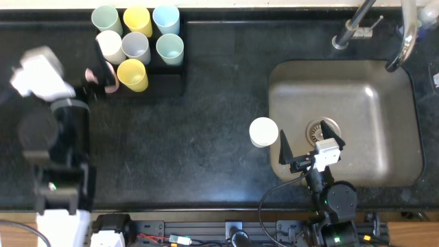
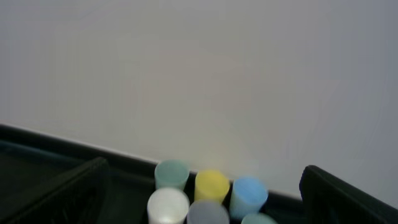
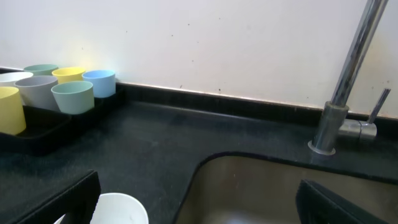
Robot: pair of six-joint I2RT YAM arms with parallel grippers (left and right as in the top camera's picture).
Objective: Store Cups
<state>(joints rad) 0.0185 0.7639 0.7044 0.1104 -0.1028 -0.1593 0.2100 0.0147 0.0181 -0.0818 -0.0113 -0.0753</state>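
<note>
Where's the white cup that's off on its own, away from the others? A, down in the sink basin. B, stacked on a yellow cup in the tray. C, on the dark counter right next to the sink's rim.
C: the white cup stands upright on the dark counter, just beside the rim of the sink and outside the basin.

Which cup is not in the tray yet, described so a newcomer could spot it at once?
Find the steel sink on the right of the dark counter. Just off its left rim stands a white cup. It stands alone, far from the cups clustered in the black tray at the back left.
</note>
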